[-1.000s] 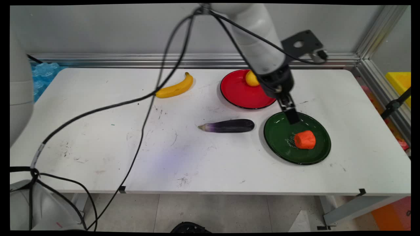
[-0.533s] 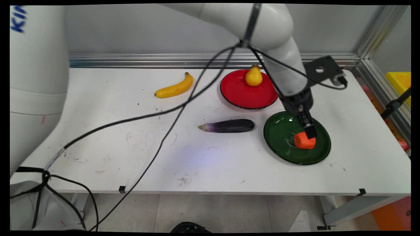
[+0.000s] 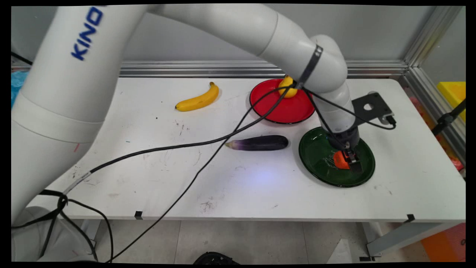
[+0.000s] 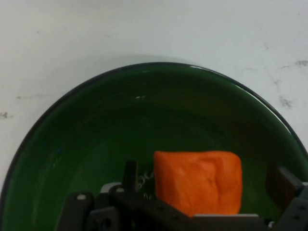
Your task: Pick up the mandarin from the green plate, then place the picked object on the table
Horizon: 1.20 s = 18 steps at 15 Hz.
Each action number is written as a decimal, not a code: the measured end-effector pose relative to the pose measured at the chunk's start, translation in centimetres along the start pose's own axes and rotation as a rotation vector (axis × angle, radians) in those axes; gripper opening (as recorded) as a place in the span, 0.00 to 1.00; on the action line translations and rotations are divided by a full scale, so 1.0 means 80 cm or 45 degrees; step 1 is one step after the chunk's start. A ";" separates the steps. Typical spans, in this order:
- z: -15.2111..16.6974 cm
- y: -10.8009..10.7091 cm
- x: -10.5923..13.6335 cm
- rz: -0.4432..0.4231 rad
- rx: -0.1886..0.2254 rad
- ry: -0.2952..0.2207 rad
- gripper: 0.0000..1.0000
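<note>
Straddling the orange block (image 4: pixel 198 182) on the green plate (image 4: pixel 96 125), the tool (image 4: pixel 207 185) stands apart, not yet clamped.

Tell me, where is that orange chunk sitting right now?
The orange chunk lies in the green plate on the table's right side in the main view, between the open fingers of the gripper, with the eggplant left of the plate.

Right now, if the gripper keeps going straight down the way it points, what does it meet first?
Most likely the orange block, which sits between the open fingers of the gripper; beneath it lies the green plate.
</note>
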 end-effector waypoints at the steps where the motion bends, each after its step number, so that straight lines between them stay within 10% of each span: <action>1: 0.008 0.000 0.000 -0.002 0.002 -0.003 1.00; 4: 0.020 -0.001 0.002 -0.002 0.011 -0.006 1.00; 5: 0.022 -0.002 0.003 -0.002 0.015 -0.004 0.00; 18: -0.093 -0.002 0.002 0.027 0.056 0.012 0.00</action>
